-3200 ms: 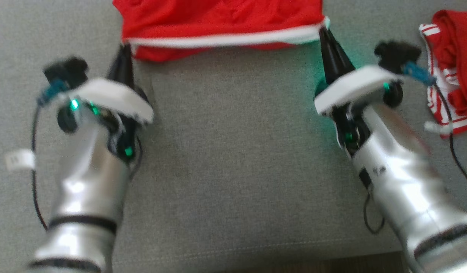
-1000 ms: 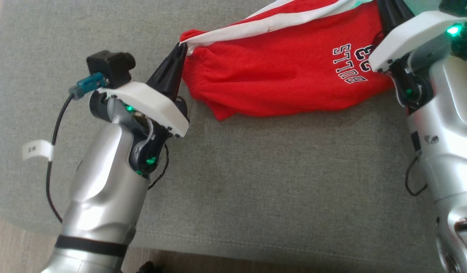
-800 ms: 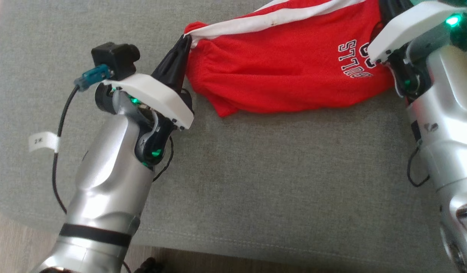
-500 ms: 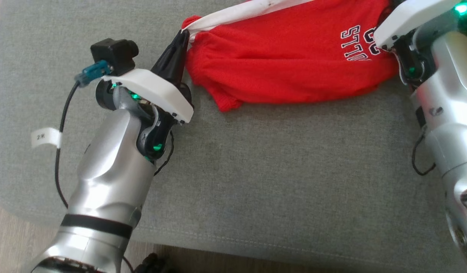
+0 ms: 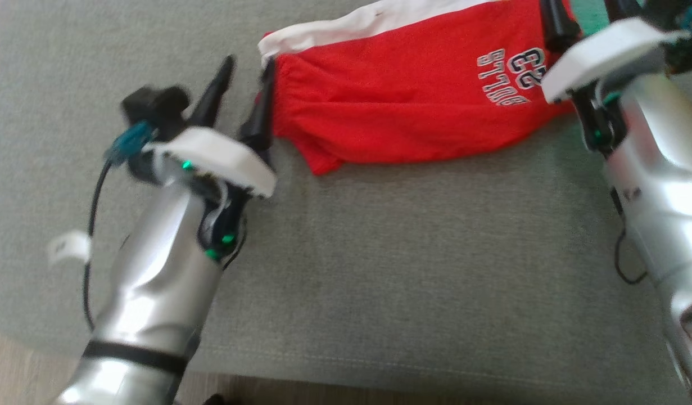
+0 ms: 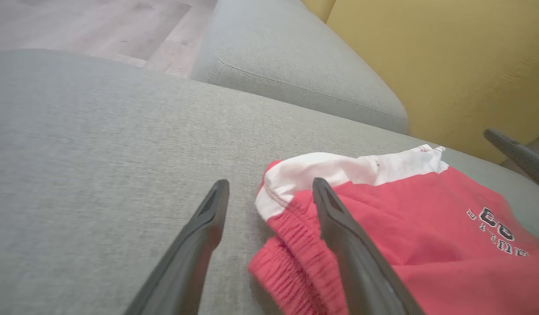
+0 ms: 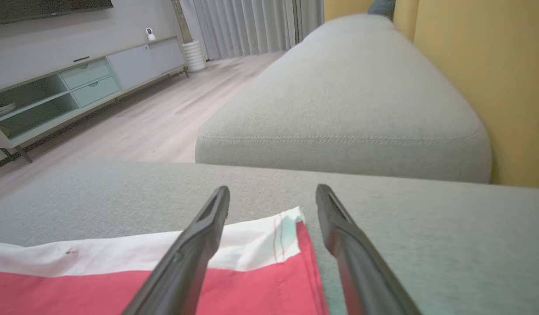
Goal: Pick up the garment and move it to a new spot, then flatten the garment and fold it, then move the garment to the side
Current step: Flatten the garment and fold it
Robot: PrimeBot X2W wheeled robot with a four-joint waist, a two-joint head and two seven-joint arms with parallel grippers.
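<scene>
Grey sofa cushion (image 5: 379, 270) carried the red garment (image 5: 402, 112), which lay slack and rumpled on it, its white band (image 5: 346, 28) along the garment's far edge. The left claw (image 6: 270, 183) stood wide open at the garment's left end, holding nothing. One of its fingers overlapped the band's corner, and whether it touched cloth could not be told. The right claw (image 7: 273, 189) gaped equally wide over the garment's right corner, also empty. Flattening seemed the step in hand. To do it well, each claw should lift straight clear of the garment, lest a finger snag the band. Each should then take an outer corner of the garment and draw them apart until the bunched near hem (image 5: 323, 160) lay smooth.
</scene>
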